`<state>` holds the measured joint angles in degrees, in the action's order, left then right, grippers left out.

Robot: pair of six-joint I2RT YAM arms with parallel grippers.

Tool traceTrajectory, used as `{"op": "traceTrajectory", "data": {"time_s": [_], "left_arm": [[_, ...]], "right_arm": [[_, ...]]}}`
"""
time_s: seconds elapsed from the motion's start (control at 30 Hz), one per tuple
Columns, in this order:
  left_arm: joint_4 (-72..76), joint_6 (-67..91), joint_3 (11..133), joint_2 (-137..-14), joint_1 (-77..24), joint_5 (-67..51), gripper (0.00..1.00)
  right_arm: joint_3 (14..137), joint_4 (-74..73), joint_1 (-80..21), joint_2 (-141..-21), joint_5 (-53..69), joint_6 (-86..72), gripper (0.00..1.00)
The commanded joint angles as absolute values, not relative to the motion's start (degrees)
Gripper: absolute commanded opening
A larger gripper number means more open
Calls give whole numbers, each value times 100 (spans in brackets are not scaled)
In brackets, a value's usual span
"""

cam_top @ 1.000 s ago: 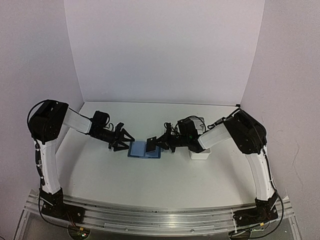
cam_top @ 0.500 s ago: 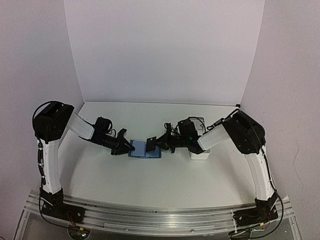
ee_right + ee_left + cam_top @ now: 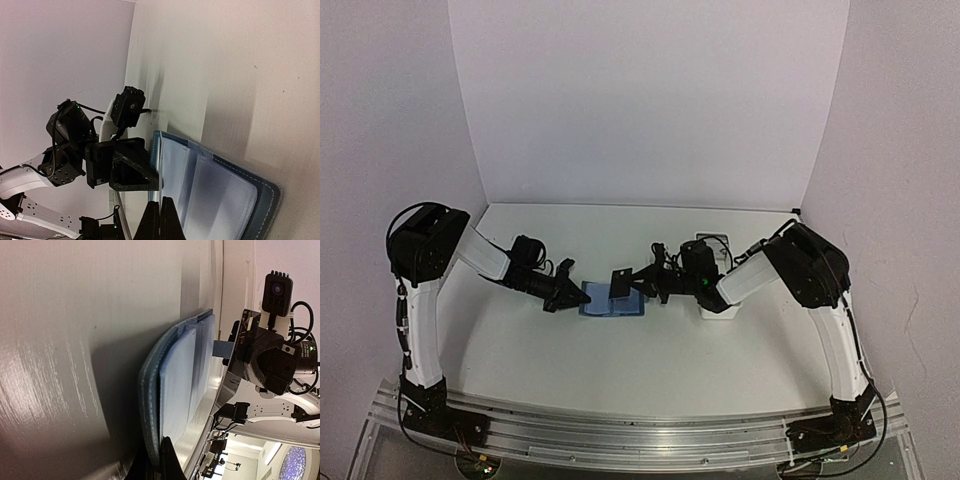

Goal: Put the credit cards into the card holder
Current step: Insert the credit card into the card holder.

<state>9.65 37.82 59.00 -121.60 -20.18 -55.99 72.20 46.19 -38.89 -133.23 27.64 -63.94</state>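
Observation:
The blue card holder (image 3: 613, 301) lies open on the table, its pale blue pockets facing up (image 3: 215, 195). My left gripper (image 3: 570, 293) is shut on the holder's left edge, and the stitched rim sits between its fingertips (image 3: 159, 452). My right gripper (image 3: 632, 283) is shut on a dark credit card (image 3: 618, 280). It holds the card tilted just above the holder's middle. From the left wrist the card (image 3: 222, 348) shows as a small grey tab sticking out of the right gripper. No other credit cards are in view.
A white tray (image 3: 720, 305) stands on the table under the right forearm, right of the holder. White walls close the table at the back and both sides. The two grippers face each other a few centimetres apart over the holder.
My left gripper lowered slightly at the holder and shut on its left edge. My right gripper lifted the card slightly and stayed shut on it.

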Motion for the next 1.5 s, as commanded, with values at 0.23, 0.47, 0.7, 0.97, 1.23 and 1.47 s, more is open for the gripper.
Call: {"op": "traceTrajectory", "data": {"time_s": [0.23, 0.47, 0.7, 0.97, 1.23, 1.47], "left_arm": [[682, 3795, 5835, -12527, -1911, -5292, 0], [746, 3825, 5743, -12460, -1903, -5252, 0], [736, 3827, 5730, -12453, -1883, -5206, 0], [754, 3813, 5748, -12454, -1872, -5197, 0], [818, 3807, 5765, -12432, -1872, -5219, 0], [811, 3806, 5791, -12428, -1872, -5221, 0]], "right_arm": [[7175, 5205, -3950, -13572, 2440, -6674, 0], [7365, 4278, -3992, -13424, 2132, -6249, 0], [7510, 3727, -4100, -13249, 1968, -5877, 0], [7655, 3657, -4109, -13201, 1985, -5831, 0], [7755, 3651, -4309, -13530, 2499, -6102, 0], [7435, 3341, -4315, -13229, 2820, -5995, 0]]}}
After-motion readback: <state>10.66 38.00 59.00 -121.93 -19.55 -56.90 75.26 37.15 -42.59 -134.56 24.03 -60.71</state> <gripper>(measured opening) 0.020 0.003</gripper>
